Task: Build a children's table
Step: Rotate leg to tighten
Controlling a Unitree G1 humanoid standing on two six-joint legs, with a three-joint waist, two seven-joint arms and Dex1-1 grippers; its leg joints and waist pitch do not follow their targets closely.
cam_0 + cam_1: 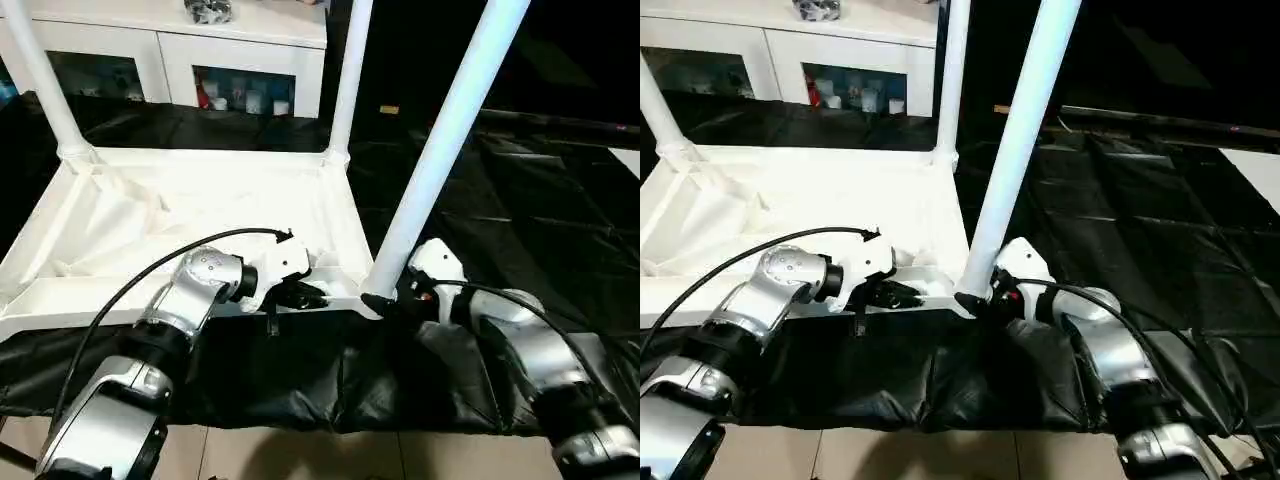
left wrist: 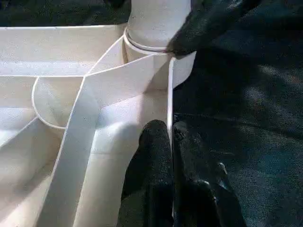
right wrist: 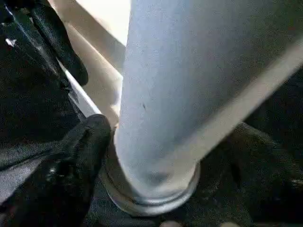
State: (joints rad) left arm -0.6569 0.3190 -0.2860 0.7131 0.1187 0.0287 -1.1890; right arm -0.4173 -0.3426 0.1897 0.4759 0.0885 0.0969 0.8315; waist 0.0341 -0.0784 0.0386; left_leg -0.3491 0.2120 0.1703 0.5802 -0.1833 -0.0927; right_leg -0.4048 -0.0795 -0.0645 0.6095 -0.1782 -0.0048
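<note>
The table top (image 1: 200, 215) lies upside down on the black sheet (image 1: 520, 200), ribs up, near the sheet's front edge. Three legs stand in its corner sockets: far left (image 1: 40, 75), far right (image 1: 348, 80), and the near-right leg (image 1: 440, 150), which leans.

My left pincer (image 2: 170, 137) is pressed together on the top's thin front rim, just beside the near-right socket (image 2: 156, 52). I judge its job is to hold the top steady.

My right pincer (image 3: 156, 165) straddles the leaning leg at its base, fingers (image 3: 71, 161) spread on either side. To seat the leg well, I should bring it upright over the socket first, then press straight down while the left holds the rim firm.
</note>
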